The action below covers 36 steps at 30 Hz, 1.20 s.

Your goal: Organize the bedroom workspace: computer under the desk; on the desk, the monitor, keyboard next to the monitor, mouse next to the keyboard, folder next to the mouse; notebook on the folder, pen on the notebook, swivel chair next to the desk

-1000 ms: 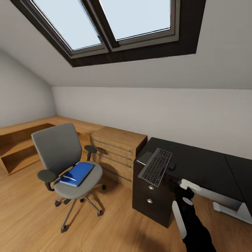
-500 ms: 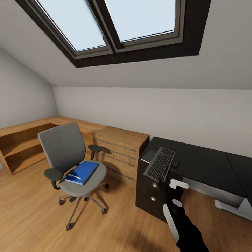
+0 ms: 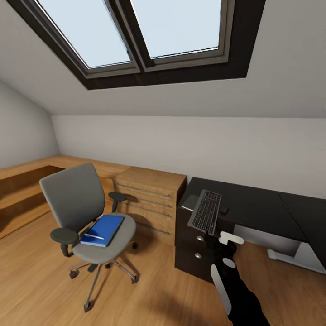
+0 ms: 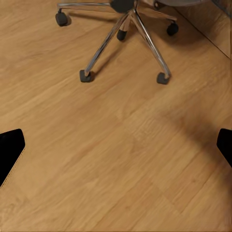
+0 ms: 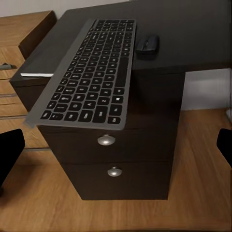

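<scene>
Beside the keyboard (image 5: pixel 89 72), wrist view reveals mouse (image 5: pixel 147 44).

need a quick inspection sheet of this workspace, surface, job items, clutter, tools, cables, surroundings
surface: desk with glossy black top, drawer unit below with two round silver knobs
job's things: keyboard lies on the desk's end and overhangs its front edge; mouse beside it on the desktop; blue folder on the swivel chair seat with a pen on top
clutter: nothing seen
grippers: left tool open over bare wood floor near the chair's chrome base; right tool open, facing the drawer unit below the keyboard
cables: nothing seen
surroundings: light-wood chest of drawers between chair and desk, skylights overhead
</scene>
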{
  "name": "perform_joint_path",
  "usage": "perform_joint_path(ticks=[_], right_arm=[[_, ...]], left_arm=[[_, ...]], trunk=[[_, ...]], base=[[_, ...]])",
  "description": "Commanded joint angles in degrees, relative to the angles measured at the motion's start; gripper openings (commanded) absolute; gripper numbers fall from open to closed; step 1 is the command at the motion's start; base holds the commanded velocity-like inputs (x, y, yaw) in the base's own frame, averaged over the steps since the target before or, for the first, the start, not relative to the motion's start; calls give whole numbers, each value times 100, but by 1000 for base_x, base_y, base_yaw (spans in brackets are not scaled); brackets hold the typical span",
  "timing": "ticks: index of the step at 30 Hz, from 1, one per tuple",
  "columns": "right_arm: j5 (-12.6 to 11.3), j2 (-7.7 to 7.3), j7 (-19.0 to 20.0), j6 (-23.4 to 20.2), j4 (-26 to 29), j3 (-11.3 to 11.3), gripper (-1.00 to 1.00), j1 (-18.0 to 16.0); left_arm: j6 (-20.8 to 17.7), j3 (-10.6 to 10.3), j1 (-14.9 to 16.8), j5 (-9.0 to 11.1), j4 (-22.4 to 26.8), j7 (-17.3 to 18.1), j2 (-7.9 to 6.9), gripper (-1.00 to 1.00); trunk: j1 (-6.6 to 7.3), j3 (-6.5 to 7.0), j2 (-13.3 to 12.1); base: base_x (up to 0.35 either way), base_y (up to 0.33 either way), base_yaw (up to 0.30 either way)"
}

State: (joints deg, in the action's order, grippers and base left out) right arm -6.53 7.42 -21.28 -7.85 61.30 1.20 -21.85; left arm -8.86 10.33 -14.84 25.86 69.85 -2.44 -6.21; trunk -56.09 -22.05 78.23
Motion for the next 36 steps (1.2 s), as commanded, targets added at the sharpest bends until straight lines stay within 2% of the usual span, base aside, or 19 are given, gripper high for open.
perform_joint_path(ticks=[1, 9, 14, 15, 17, 18, 19, 21, 22, 24, 25, 26, 27, 28, 32, 33, 34, 35, 36], right_arm=[[-32, 5, -17, -23, 7, 3, 100, -4], [-34, 13, -25, -23, -2, -4, 100, -4], [-40, 14, -22, -23, -3, -4, 100, -4], [-47, 8, -33, -26, -4, 19, 100, -4], [-51, 7, -38, -30, -2, 27, 100, -4], [-76, 9, -57, -38, 2, 26, 100, -4], [-108, 7, -56, -37, 3, 18, 100, -4], [-160, 10, -44, 27, -5, 3, 100, -5], [-190, 12, -34, 151, -14, -4, 100, -8], [-224, 12, -28, 342, -20, -6, 100, -10], [-286, 13, -27, 585, -23, -1, 100, -11], [-341, 13, -27, 716, -25, 3, 100, -11], [-416, 11, -26, 849, -26, 8, 100, -11], [-635, 4, -26, 1095, -27, 16, 100, -12], [-1310, -14, 8, 1424, -29, 28, 100, -12], [-1696, -23, 93, 1514, -29, 31, 100, -12], [-1876, -30, 164, 1545, -29, 33, 100, -12], [-2208, -56, 363, 1591, -33, 36, 100, -12], [-2356, -77, 485, 1608, -36, 38, 100, -12]], left_arm=[[-28, -5, -2, 60, 11, -24, -3, 100], [-28, -9, -2, 53, 11, -28, -3, 100], [-28, -14, -2, 46, 19, -6, -3, 100], [-62, -37, -2, 56, 386, -47, 43, 100], [-72, -112, -2, 51, 438, -55, 92, 100], [-125, -319, -2, 43, 638, -95, 258, 100], [-213, -391, -2, 40, 813, -156, 332, 100], [-637, -516, -5, 29, 1240, -478, 436, 100], [-985, -644, -9, 8, 1513, -777, 505, 100], [-1317, -785, -9, -8, 1713, -1098, 569, 100], [-1598, -910, 15, -18, 1844, -1406, 618, 100], [-1714, -963, 50, -22, 1890, -1544, 640, 100], [-1816, -1010, 105, -25, 1927, -1666, 661, 100], [-1970, -1095, 242, -26, 1979, -1858, 707, 100], [-2199, -1223, 536, -27, 2031, -2073, 843, 100], [-2329, -1262, 670, -27, 2044, -2128, 935, 100], [-2401, -1275, 737, -28, 2049, -2147, 983, 100], [-2558, -1292, 877, -29, 2056, -2176, 1081, 100], [-2639, -1298, 947, -31, 2058, -2186, 1131, 100]], trunk=[[-1, 1, 4], [-1, 31, 4], [-1, 32, 4], [-23, 14, 44], [-66, -22, 124], [-88, -40, 164], [-110, -58, 204], [-154, -94, 285], [-176, -112, 325], [-220, -148, 405], [-242, -166, 445], [-264, -184, 485], [-286, -202, 525], [-308, -220, 565], [-396, -291, 726], [-418, -309, 766], [-440, -327, 806], [-462, -345, 846], [-484, -363, 886]], base=[[0, 316, -235], [-56, 308, -170], [-79, 74, -5], [-3, 2, 0], [-2, 2, 0], [0, 0, 0], [0, 0, 0], [0, 0, 0], [0, 0, 0], [0, 0, 0], [0, 0, 0], [0, 0, 0], [0, 0, 0], [0, 0, 0], [0, 0, 0], [0, 0, 0], [0, 0, 0], [0, 0, 0], [0, 0, 0]])
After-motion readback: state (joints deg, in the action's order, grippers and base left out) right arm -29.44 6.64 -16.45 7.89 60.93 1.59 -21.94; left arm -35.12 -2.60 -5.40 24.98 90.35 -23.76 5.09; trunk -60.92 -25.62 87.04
